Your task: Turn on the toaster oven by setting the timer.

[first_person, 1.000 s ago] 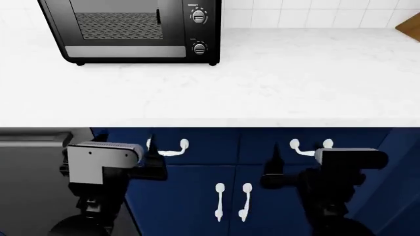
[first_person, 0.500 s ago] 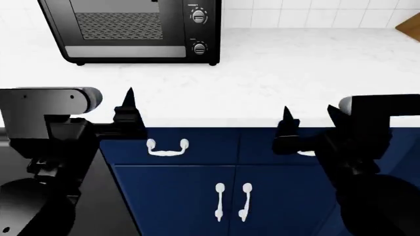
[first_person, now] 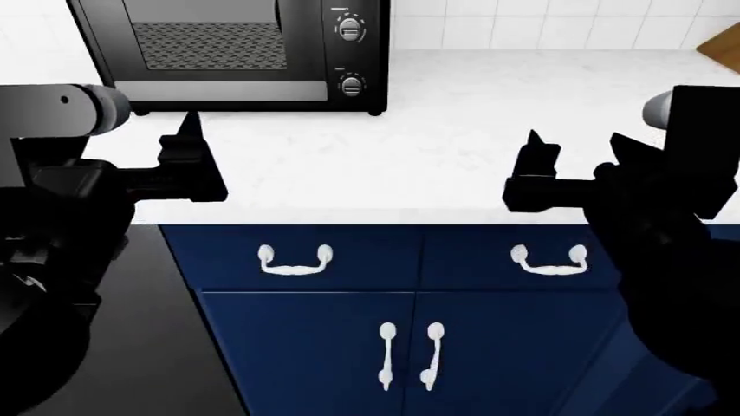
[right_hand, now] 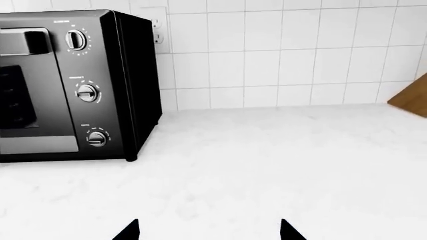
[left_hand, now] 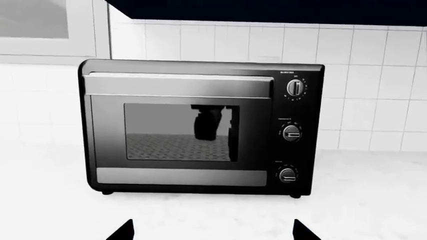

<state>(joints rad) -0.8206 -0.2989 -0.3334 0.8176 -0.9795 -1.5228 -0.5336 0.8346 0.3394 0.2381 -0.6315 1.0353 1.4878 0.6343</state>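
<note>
The toaster oven (left_hand: 193,127) is a black box with a glass door and a bar handle, standing at the back left of the white counter. It also shows in the head view (first_person: 220,52) and the right wrist view (right_hand: 67,90). The timer (left_hand: 295,88) is the uppermost of three knobs; it shows in the right wrist view (right_hand: 77,39) and is cut off in the head view. My left gripper (left_hand: 212,235) (first_person: 189,134) is open and empty, in front of the oven door and well short of it. My right gripper (right_hand: 209,235) (first_person: 535,147) is open and empty, right of the oven.
The counter (first_person: 463,130) runs across, with a white tile wall behind. A wooden board (right_hand: 410,97) leans at the far right. Blue cabinet doors and drawers with white handles (first_person: 295,260) lie below the counter's front edge. A dark appliance (first_person: 151,347) is at lower left.
Both arms have risen from in front of the cabinet drawers to counter height, and both grippers now sit over the counter's front edge.
</note>
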